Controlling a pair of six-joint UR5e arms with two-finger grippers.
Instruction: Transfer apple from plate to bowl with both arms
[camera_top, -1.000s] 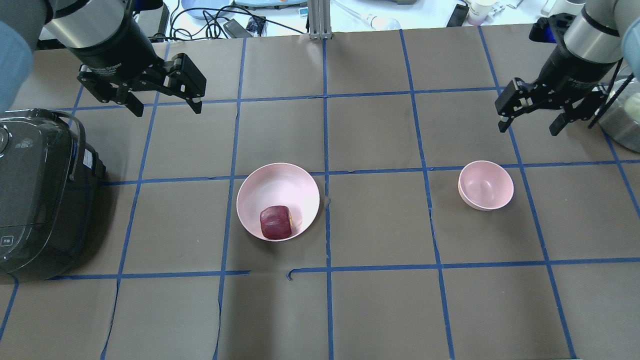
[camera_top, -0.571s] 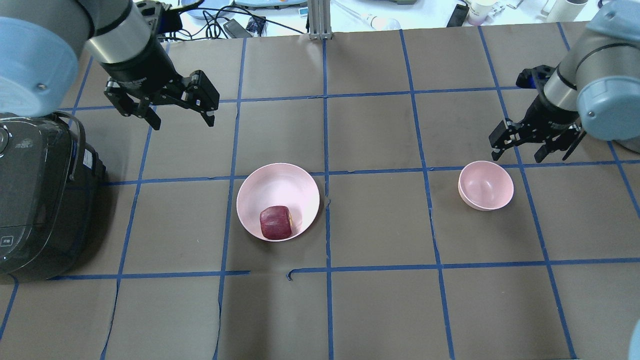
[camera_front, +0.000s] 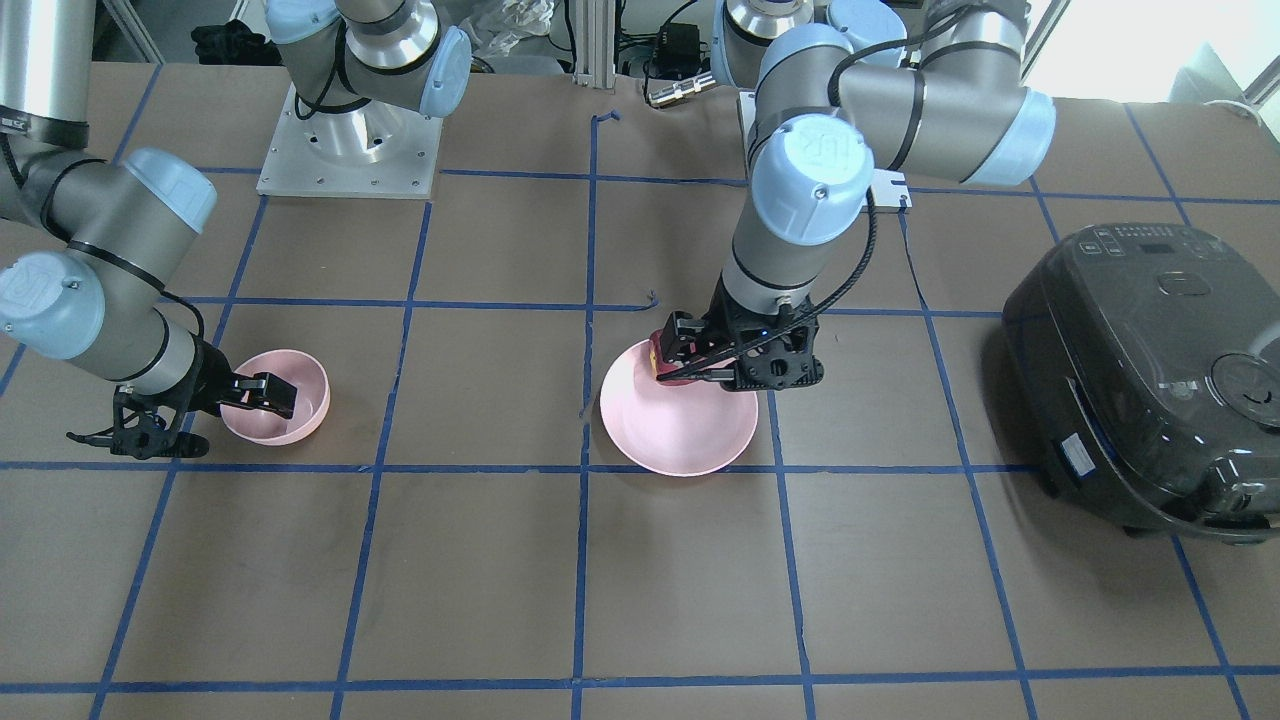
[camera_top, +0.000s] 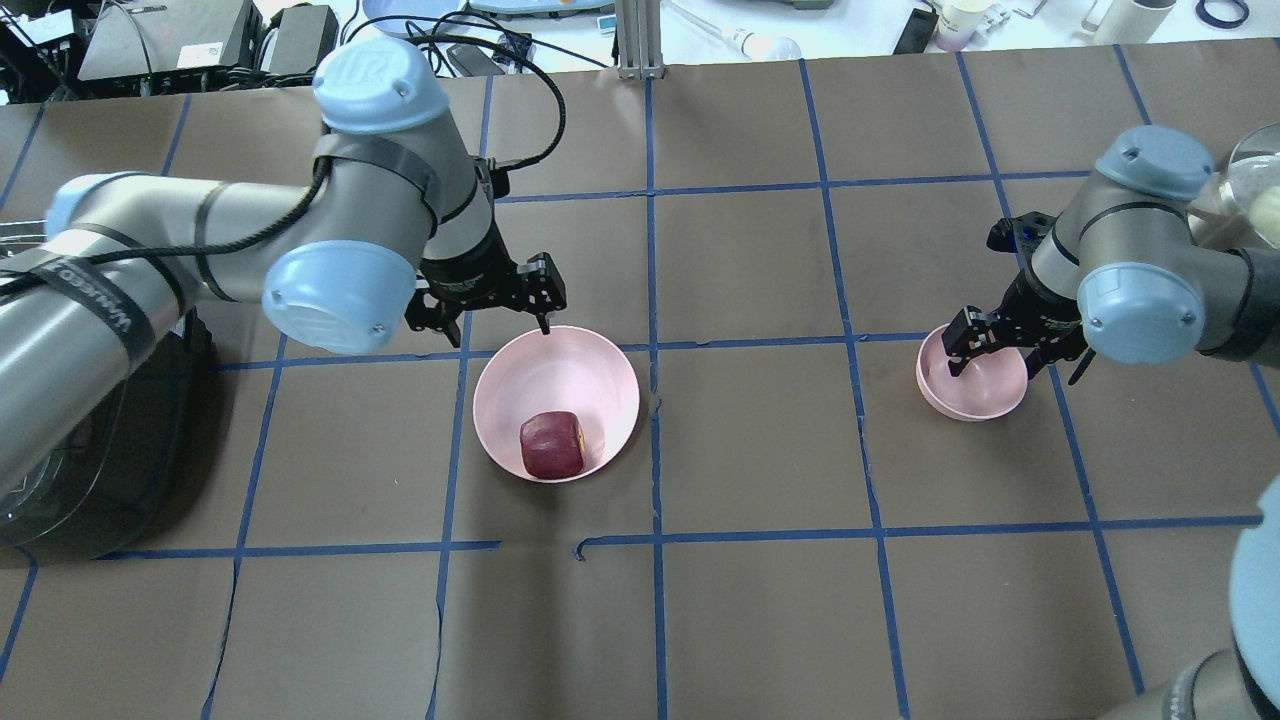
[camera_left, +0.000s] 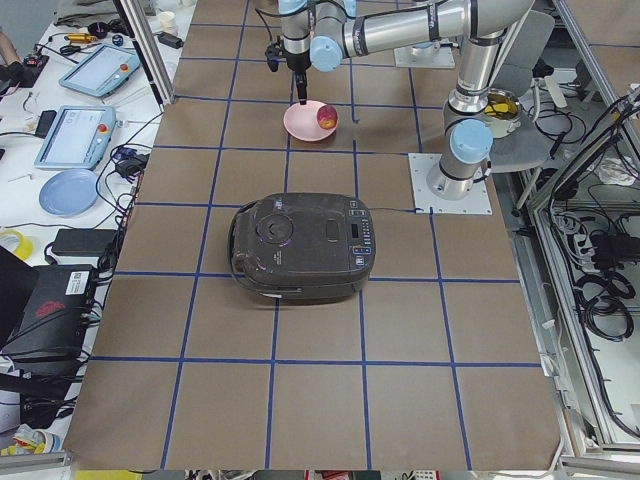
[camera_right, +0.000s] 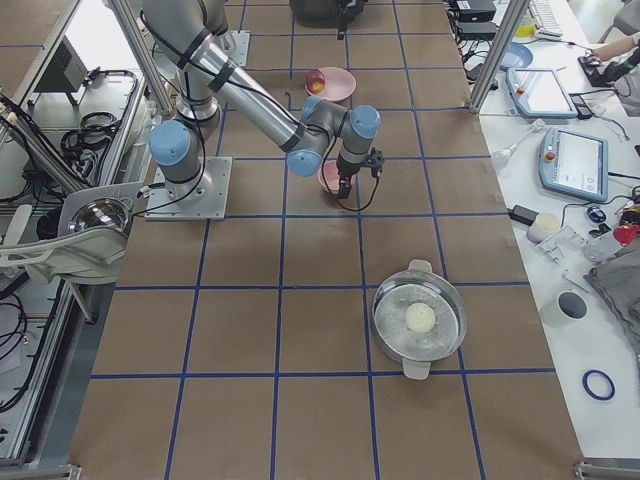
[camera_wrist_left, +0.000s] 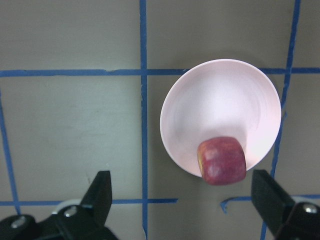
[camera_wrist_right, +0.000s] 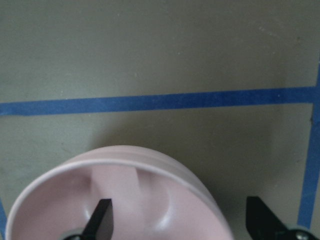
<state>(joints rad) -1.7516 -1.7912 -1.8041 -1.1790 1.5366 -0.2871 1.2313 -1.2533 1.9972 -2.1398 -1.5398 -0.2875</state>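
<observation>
The left end effector (camera_top: 500, 325), fingers wide apart and empty, has dropped in the past second from high up to a point still well above the plate (camera_top: 520, 360), while the apple (camera_top: 551, 445) sits untouched on the plate's near side. Well to the plate's right, the right end effector (camera_top: 995, 365), also spread, has come down astride the wall of the bowl (camera_top: 985, 405), one finger inside. Only the right approach looks nearly done, but the pick-up has yet to begin.
</observation>
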